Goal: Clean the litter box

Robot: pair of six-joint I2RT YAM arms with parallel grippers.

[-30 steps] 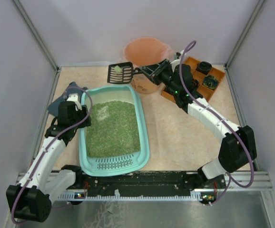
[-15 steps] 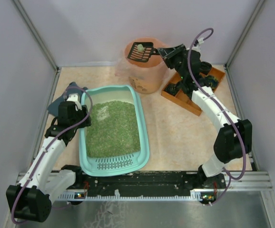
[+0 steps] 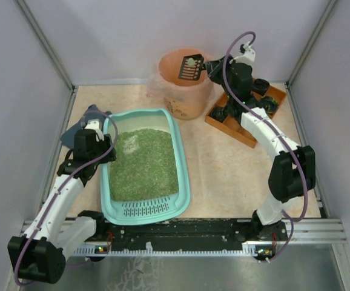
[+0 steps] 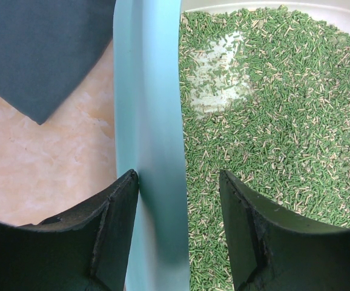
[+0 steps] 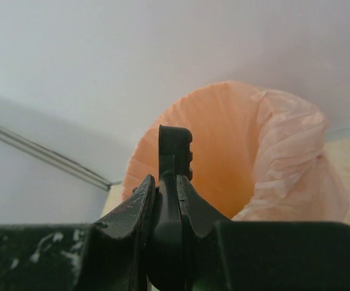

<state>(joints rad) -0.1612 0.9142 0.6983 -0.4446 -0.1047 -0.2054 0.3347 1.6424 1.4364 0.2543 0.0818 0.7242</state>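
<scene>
At the far left of the tabletop [image 3: 223,170] a dark blue-grey sheet [image 3: 78,128] [image 4: 42,54] lies flat, 1 corner pointing toward the near edge, just beside the litter box [image 3: 184,176] [image 4: 148,91]. The left gripper [image 3: 94,143] [image 4: 176,188] hangs over the box's left rim with its jaws parted astride it. Its outer finger sits against the rim's outer edge above the tabletop, and its inner finger stands off the rim over the litter [image 3: 145,163] [image 4: 284,121], so nothing is clamped. The teal box sits left of centre, long side running away from the arm bases, its slotted ledge [image 3: 146,209] at the near end. The green pellets fill the rest, with 1 pale patch [image 4: 214,91] near the left wall. Behind the box's far right corner stands a round bin [image 3: 184,100] [image 5: 254,157] with a peach liner. A black scoop [image 3: 190,68] [image 5: 175,151] hangs over its mouth, a pale clump on its slotted head. The right gripper [image 3: 214,63] [image 5: 166,194] is clamped tight on the scoop's handle. Furthest right, an orange compartmented tray [image 3: 243,134] holds small dark items.
</scene>
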